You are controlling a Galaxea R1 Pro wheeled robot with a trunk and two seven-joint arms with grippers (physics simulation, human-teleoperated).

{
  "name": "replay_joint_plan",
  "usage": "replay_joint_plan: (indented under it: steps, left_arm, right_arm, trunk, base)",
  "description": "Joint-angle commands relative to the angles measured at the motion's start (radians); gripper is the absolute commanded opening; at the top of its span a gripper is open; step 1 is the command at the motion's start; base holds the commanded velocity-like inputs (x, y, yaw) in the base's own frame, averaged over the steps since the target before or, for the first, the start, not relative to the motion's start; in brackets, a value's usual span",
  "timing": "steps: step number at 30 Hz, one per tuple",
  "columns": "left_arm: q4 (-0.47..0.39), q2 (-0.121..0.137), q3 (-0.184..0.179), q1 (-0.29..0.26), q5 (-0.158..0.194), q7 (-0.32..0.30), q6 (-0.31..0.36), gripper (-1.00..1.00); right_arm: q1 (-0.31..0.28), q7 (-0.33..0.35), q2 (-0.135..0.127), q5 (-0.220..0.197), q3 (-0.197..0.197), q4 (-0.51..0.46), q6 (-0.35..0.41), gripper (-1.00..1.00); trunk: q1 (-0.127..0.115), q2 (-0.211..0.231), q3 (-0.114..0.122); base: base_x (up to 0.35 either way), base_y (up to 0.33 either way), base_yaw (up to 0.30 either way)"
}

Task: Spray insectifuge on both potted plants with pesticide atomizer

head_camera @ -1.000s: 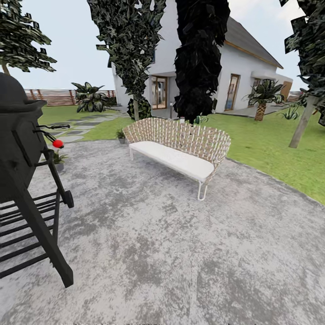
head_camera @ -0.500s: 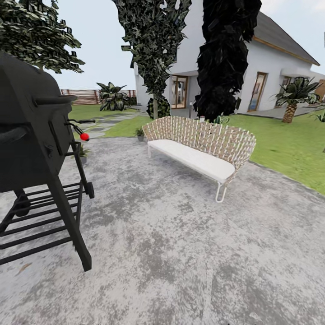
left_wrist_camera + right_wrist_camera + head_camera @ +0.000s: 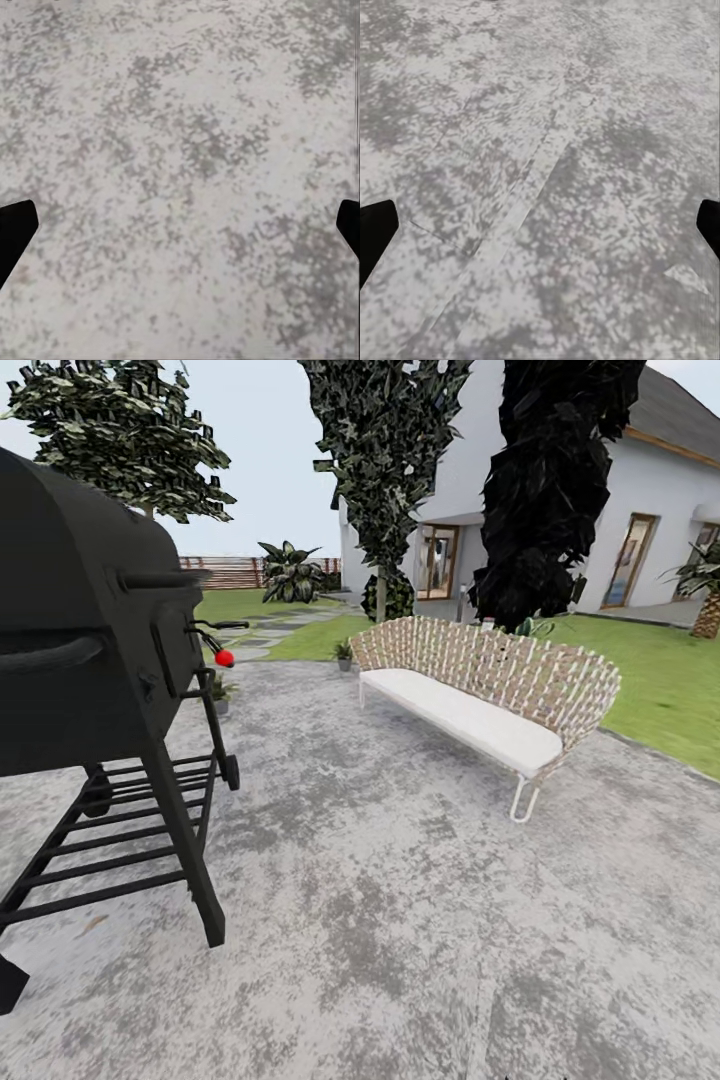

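Head view looks across the garden's round mottled-grey stone patio [image 3: 380, 920]. A black barbecue smoker [image 3: 90, 640] on a slatted stand sits close on the robot's left, w/ a red knob [image 3: 225, 657] at its side. A wicker bench [image 3: 495, 690] w/ a white seat cushion stands further out, right of centre, at the patio's edge by the lawn [image 3: 650, 690]. Behind it: tall dark trees and a white house [image 3: 640, 510]; a brown slat fence [image 3: 230, 570] far back.

One small potted plant [image 3: 345, 653] sits at the patio's far rim, just left of the bench end. Another small potted plant [image 3: 220, 690] peeks out beside the smoker's leg. Too small to tell leaf type on either. The pesticide atomizer isn't spotted from here, so the job appears to be at the search/approach stage.

Left wrist view: left end effector [image 3: 180, 225] hangs over bare patio, fingers wide apart, nothing between them. Right wrist view: right end effector [image 3: 540, 225] likewise spread and empty over the stone.

Handling guess: the atomizer should be light, rigid plastic, prob. a bit slick and tippy; best taken round the slim body below the trigger head, leaving the trigger free.
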Motion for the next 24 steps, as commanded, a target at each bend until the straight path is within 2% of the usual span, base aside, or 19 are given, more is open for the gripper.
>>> replay_joint_plan:
  steps: [1,24]
  left_arm:
    - [0.001,0.0,0.003,-0.001,-0.001,-0.001,-0.003,1.0]
    - [0.001,0.0,0.003,-0.001,-0.001,-0.001,-0.003,1.0]
  right_arm:
    - [-0.001,-0.001,0.0,0.0,0.0,0.0,-0.003,1.0]
    - [-0.001,0.0,-0.003,0.003,0.002,0.0,-0.004,1.0]
  trunk:
    - [0.0,0.0,-0.001]
    - [0.0,0.0,-0.001]
  base:
    - [0.137,-0.238,0.042]
    - [0.148,-0.242,0.004]
